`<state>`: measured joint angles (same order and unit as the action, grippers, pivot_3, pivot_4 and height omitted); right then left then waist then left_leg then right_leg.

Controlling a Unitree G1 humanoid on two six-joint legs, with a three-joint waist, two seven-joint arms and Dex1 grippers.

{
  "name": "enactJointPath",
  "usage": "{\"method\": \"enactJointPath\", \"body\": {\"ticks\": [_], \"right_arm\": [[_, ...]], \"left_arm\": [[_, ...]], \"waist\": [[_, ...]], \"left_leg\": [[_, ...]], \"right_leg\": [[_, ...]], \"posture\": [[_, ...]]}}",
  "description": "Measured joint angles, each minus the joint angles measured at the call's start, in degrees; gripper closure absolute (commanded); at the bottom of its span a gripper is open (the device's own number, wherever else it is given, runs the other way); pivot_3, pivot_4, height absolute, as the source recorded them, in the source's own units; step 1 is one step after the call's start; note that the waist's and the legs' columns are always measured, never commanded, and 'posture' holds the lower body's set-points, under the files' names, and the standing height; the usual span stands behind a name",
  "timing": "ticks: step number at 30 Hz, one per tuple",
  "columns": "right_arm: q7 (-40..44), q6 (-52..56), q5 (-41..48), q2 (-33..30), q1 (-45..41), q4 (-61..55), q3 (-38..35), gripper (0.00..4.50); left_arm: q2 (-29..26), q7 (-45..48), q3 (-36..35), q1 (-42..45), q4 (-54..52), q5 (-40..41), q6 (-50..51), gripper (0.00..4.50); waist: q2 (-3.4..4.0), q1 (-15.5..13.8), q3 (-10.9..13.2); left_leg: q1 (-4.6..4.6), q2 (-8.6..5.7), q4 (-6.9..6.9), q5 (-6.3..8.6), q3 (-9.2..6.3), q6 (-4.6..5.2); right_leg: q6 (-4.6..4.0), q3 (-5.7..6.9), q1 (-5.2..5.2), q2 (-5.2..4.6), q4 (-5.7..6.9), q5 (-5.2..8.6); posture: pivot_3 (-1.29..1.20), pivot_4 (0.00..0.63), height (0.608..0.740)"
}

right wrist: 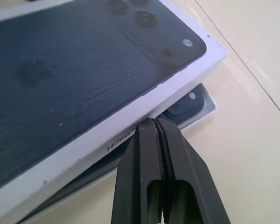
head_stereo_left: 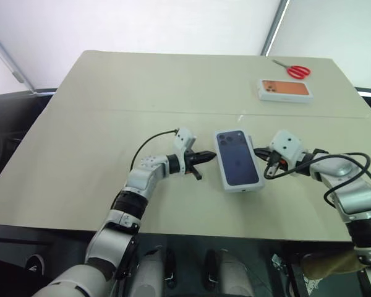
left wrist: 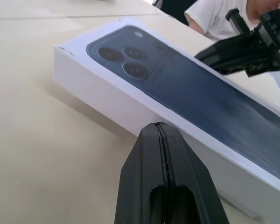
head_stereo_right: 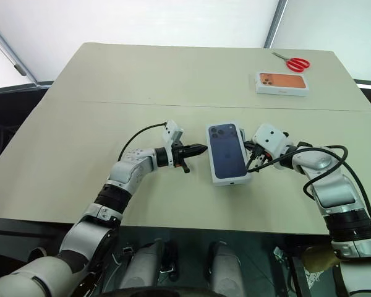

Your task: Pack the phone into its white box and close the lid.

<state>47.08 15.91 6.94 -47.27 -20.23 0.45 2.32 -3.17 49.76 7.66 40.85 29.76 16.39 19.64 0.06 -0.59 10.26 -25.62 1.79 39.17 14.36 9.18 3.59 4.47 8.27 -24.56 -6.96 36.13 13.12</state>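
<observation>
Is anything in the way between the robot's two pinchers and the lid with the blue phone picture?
Nothing visible. The lid sits askew over the white box, whose corner pokes out beneath. The shut left gripper points at one long side, the shut right gripper presses the other, with the lid and box between.

The lid point(right wrist: 84, 70) hides most of the phone point(right wrist: 184, 103) and white box point(right wrist: 203, 109).

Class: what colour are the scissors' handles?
Red, clearest in the left eye view: scissors.
</observation>
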Motion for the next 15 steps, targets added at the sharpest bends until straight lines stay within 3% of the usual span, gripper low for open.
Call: {"method": "enactJointPath", "body": {"ticks": [15], "right_arm": [[-2.01,0.6,-1.42,0.02,1.47,0.0,-0.99,4.44]], "left_arm": [[2.23,-0.23,-0.67,5.88,9.3,-1.11,-2.86,4.5]], "waist": [[0.0,-0.03,0.0]], "left_leg": [[0.0,0.0,0.0,0.0,0.0,0.0]], "right_leg": [[0.0,0.05,0.0,0.03,0.0,0.0]], "posture": [[0.0,0.15,0.738]]}}
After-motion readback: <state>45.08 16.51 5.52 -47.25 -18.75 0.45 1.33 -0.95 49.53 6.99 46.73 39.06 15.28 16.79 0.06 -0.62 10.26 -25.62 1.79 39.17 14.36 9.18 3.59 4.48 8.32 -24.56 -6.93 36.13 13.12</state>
